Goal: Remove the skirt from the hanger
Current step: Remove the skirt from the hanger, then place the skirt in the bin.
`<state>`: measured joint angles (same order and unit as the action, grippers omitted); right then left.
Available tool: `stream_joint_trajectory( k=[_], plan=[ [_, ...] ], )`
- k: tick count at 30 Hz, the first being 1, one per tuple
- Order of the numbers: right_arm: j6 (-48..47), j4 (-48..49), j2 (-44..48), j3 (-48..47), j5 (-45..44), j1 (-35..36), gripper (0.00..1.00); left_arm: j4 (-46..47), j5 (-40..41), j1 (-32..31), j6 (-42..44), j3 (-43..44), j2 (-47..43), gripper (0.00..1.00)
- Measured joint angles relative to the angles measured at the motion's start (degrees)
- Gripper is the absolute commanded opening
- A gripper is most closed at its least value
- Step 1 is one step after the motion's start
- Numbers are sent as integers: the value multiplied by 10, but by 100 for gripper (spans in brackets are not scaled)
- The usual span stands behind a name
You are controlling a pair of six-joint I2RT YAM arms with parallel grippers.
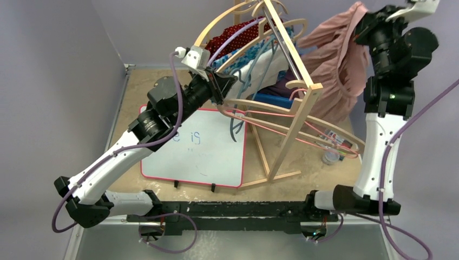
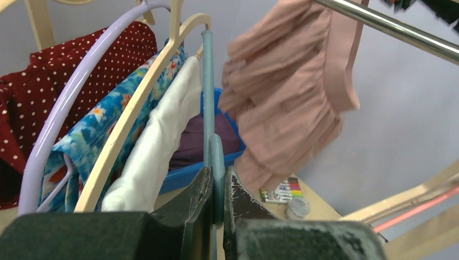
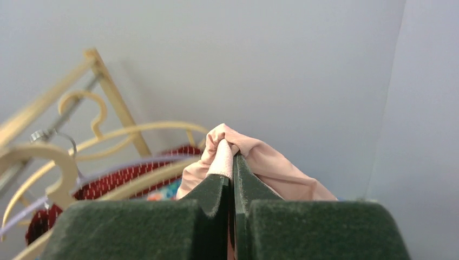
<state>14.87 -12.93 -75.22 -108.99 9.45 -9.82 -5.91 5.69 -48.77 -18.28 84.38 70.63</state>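
My left fingers (image 2: 217, 181) were clamped flat on the hook of the blue hanger (image 2: 208, 81), holding it upright among the other hangers on the wooden rack (image 1: 303, 108), over the far middle of the counter (image 1: 132, 89). My right fingers (image 3: 231, 170) were pressed together on a bunched fold of the pink skirt (image 2: 281, 108), raised high above the far right corner of the counter. From my left wrist I saw the skirt hanging to one side of the hanger with a gap between them, passing under the metal rail (image 2: 389, 27). I judged the garment was already off the hanger, or nearly so, though I could not see every fold. The step in hand seemed to be the pull-away. Next I would need to carry the skirt out past the right end of the rack and lower it, while my left side kept the hanger steady so it did not swing into the red dotted garment (image 2: 108, 59) or the white one (image 2: 162, 146) beside it. Room was tight on the far side, where the walls met close behind my right wrist. The open space lay toward the near right edge, beyond the marker box (image 1: 336, 142) and the small cup (image 1: 329, 158), with the whiteboard (image 1: 200, 146) covering the near left.
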Motion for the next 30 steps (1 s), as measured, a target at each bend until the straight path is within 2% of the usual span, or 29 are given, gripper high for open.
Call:
stream_joint_trajectory(
  k=[7, 10, 20, 25, 30],
  plan=[
    [-11, 73, -138, -212, 3, 0, 0, -41, -5, 0, 5, -10, -43, 0],
    [-15, 105, -189, -264, 6, 0, 0, -51, -10, 0, 5, -10, -53, 0],
    [-22, 168, -367, -356, 8, 0, 0, -70, -16, 0, -1, -31, -87, 0],
    [-17, 168, -419, -352, 9, 0, 0, -70, -14, 0, -2, -38, -107, 0],
    [-16, 167, -426, -310, 19, 0, 0, -70, -10, 0, -2, -40, -114, 0]
  ],
)
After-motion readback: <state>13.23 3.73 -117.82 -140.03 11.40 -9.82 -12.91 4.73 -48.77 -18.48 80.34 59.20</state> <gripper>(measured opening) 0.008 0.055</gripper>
